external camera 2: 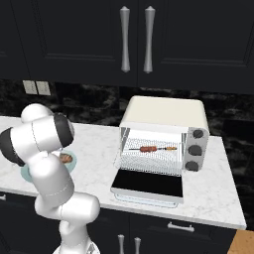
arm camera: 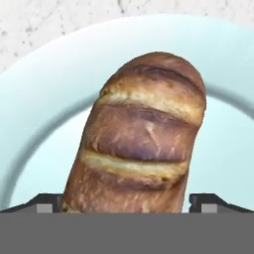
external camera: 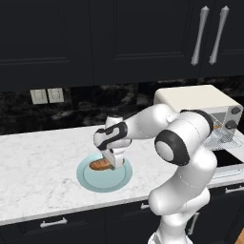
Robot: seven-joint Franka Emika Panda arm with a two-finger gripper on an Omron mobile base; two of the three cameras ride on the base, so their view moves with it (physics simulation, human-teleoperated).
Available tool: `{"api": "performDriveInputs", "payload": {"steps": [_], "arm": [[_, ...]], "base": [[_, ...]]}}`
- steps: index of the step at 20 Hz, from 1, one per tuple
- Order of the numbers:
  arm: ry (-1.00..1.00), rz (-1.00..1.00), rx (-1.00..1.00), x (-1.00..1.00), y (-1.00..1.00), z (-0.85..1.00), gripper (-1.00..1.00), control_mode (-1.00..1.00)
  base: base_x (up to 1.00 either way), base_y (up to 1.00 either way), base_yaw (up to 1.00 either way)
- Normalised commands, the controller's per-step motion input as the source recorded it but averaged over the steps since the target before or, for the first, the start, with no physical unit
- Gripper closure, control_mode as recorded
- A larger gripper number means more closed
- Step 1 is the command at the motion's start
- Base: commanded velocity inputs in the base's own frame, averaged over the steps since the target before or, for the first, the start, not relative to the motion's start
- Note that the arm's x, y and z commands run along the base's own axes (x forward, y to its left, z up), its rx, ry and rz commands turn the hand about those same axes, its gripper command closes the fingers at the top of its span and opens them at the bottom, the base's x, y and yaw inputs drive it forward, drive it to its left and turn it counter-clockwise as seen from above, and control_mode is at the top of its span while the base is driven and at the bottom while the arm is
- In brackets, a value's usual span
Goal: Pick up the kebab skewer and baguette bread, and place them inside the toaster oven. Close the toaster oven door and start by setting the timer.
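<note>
While the gripper (arm camera: 127,201) was lowered with fingers spread wide astride the baguette bread (arm camera: 141,134), unclamped, the loaf was seen lying on the pale blue plate (external camera: 95,182); farther right, the kebab skewer (external camera 2: 151,148) rested inside the open toaster oven (external camera 2: 163,116).

The white arm rises from the base at near right in the left base view, bends at a dark elbow joint and reaches left and forward, wrist turned downward. The gripper (external camera: 110,164) points straight down, low, its jaws spread wide apart, fingertips (arm camera: 47,202) standing well separated.
</note>
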Motion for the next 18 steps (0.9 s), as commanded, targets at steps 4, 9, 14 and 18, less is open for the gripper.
{"api": "performDriveInputs", "payload": {"steps": [4, 9, 14, 18], "arm": [[0.00, -0.06, 0.02, -0.13, -0.22, -0.31, -1.00, -1.00], [0.00, -0.05, 0.02, -0.02, -0.13, -0.11, 1.00, -1.00], [-0.01, -0.03, 0.01, -0.19, -0.22, 0.00, 1.00, -1.00], [-0.05, 0.00, 0.03, -0.44, -0.37, 0.00, 1.00, -1.00]], "base": [[0.00, 0.00, 0.00], [0.00, 0.00, 0.00], [0.00, 0.00, 0.00], [0.00, 0.00, 0.00]]}}
